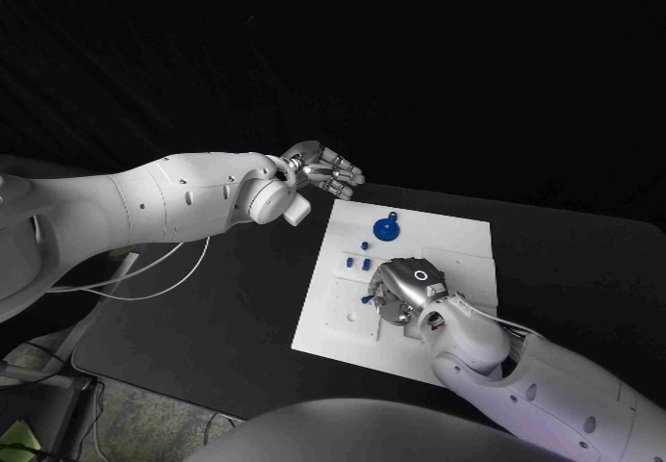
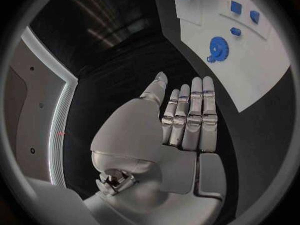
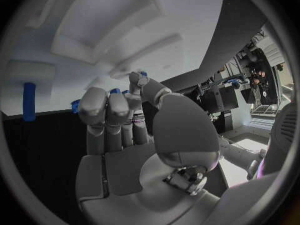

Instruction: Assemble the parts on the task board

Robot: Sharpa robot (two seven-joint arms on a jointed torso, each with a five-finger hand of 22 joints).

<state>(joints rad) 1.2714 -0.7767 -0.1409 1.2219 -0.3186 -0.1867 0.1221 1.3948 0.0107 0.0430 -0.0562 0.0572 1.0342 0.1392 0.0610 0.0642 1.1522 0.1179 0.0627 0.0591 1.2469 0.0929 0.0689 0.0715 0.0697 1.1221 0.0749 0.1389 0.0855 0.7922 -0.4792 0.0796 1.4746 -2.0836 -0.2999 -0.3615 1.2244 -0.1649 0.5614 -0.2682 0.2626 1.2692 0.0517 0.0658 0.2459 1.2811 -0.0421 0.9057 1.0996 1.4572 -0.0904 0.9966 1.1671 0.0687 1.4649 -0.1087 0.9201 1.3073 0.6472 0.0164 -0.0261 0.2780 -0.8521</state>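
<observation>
The white task board (image 1: 458,241) lies in the middle of the black table. On its far part a blue gear (image 1: 386,229) lies flat, with three small blue parts (image 1: 364,261) just in front of it. My right hand (image 1: 411,289) hovers over the board's middle, fingers curled in on a small blue part (image 1: 368,299) that peeks out at the fingertips (image 3: 103,102); most of the part is hidden. A blue peg (image 3: 29,101) stands in the board beside that hand. My left hand (image 1: 322,171) hovers beyond the board's far left corner, flat and holding nothing. The left wrist view shows the gear (image 2: 219,48).
White cables (image 1: 153,279) lie on the table at the left, under my left arm. Raised white blocks and recesses (image 1: 465,265) mark the board next to my right hand. Bare black table surrounds the board on all sides.
</observation>
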